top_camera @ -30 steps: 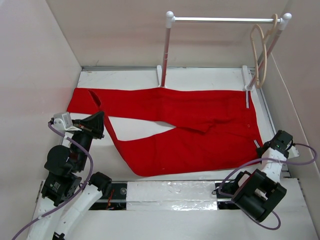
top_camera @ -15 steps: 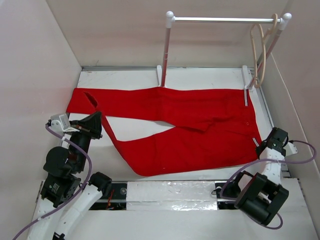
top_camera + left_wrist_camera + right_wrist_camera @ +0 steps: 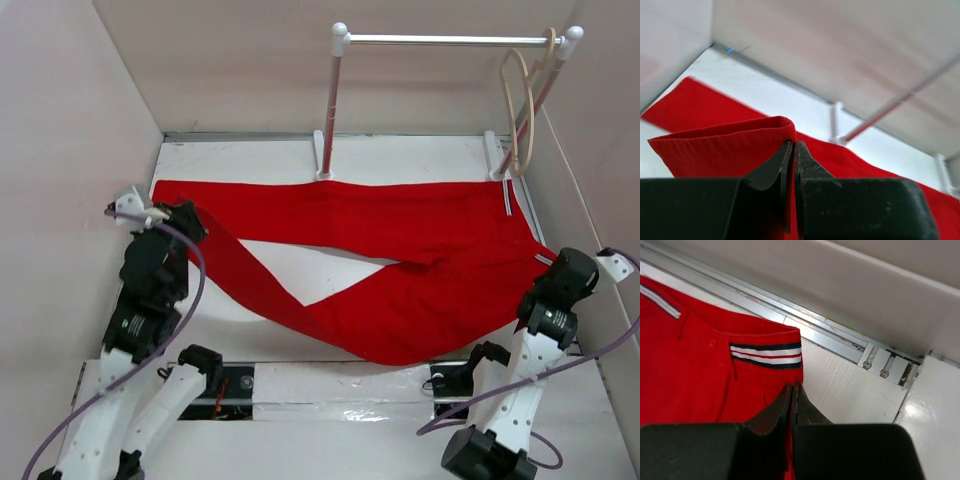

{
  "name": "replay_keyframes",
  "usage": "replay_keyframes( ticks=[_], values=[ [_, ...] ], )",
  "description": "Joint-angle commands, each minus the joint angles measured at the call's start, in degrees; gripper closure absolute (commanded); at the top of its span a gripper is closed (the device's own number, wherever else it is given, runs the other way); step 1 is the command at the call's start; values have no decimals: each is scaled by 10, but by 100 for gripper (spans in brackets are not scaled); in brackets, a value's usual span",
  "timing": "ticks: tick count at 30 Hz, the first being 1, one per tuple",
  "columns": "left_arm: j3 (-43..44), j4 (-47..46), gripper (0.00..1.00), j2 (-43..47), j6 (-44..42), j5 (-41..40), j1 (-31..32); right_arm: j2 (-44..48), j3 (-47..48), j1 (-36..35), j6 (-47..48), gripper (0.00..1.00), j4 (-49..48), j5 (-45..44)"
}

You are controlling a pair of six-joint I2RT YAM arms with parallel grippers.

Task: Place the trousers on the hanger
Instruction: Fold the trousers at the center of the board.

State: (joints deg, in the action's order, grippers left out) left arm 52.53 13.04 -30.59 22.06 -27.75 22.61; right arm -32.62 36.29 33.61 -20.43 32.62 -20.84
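Observation:
The red trousers (image 3: 400, 235) stretch across the table, lifted at both ends and sagging in the middle. My left gripper (image 3: 183, 222) is shut on the near leg's cuff, and the folded red cloth (image 3: 730, 145) shows pinched at its jaws (image 3: 792, 145). My right gripper (image 3: 545, 275) is shut on the waistband end, with the striped trim (image 3: 765, 354) just beyond its tips (image 3: 791, 387). The far leg lies flat along the back. The beige hanger (image 3: 522, 110) hangs by its hook from the right end of the rail, away from both grippers.
A white rail stand (image 3: 450, 40) with two posts stands at the back of the table, its left post (image 3: 328, 110) touching the trousers' far edge. Pale walls close in the left (image 3: 70, 150), back and right sides. A metal track (image 3: 840, 340) runs along the right wall.
The right gripper rose and both moved outward with the cloth, pulling the trousers taut. The near leg's cuff stayed up off the table on the left, and the waistband lifted on the right.

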Motion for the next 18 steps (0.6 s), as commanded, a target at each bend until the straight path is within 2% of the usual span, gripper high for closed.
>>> replay_keyframes(
  ticks=[1,3,6,10,14,18],
  values=[
    [29,-16,100,-98,50,6,-76,44,47,-26,32,100,18,-58],
    [17,-35,100,-128,77,28,-127,53,62,-67,35,100,25,-102],
    [2,-29,100,-154,97,-4,-156,45,47,-95,47,100,-11,-132],
    [0,-23,100,-206,129,-111,-180,-22,11,-88,18,100,-70,-61],
    [21,-24,100,-268,151,-145,-208,-111,67,-88,-8,100,-127,19],
    [52,-26,100,-336,152,-160,-249,-225,134,-88,-19,100,-157,43]
  ],
)
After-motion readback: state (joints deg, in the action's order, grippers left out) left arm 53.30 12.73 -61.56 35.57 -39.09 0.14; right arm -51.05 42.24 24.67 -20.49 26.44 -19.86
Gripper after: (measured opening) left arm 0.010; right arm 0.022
